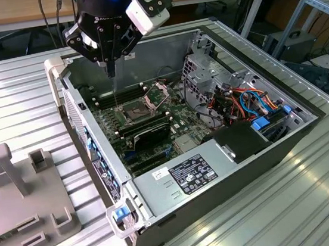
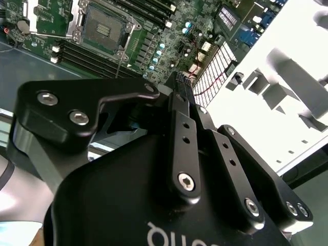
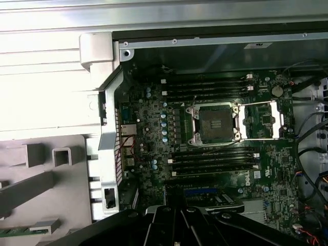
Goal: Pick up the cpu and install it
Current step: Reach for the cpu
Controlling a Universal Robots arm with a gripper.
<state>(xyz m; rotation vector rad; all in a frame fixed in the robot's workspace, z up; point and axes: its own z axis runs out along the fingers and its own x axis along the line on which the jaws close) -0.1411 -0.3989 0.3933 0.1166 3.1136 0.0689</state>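
Ribbed aluminium table (image 1: 271, 206) carries one open computer case (image 1: 231, 178) lying on its side, with desks and chair legs behind it. One grey fixture (image 1: 17, 195) with upright blocks sits just beside the case, at the exterior view's left.

Inside the case, the motherboard (image 3: 154, 128) has free room above it. It is hemmed in by the case's back wall, by the side wall at the exterior view's left, by the metal drive cage (image 1: 206, 70) with its coloured cables (image 1: 246, 101) at the exterior view's right, and by one power supply (image 1: 189, 174) at the near end.

The claw (image 1: 110, 69) hangs above the board close to the back wall, clear of every edge. Its fingers (image 2: 180, 110) are drawn together to a narrow tip, with nothing seen between them.

One dark square socket (image 3: 215, 124) lies near the middle of the board. Its single metal frame (image 3: 261, 120) is swung open flat beside it. Two banks of long black memory slots (image 3: 210, 161) flank the socket, one on each side.

Where the cpu lies I cannot tell, nor how it looks.
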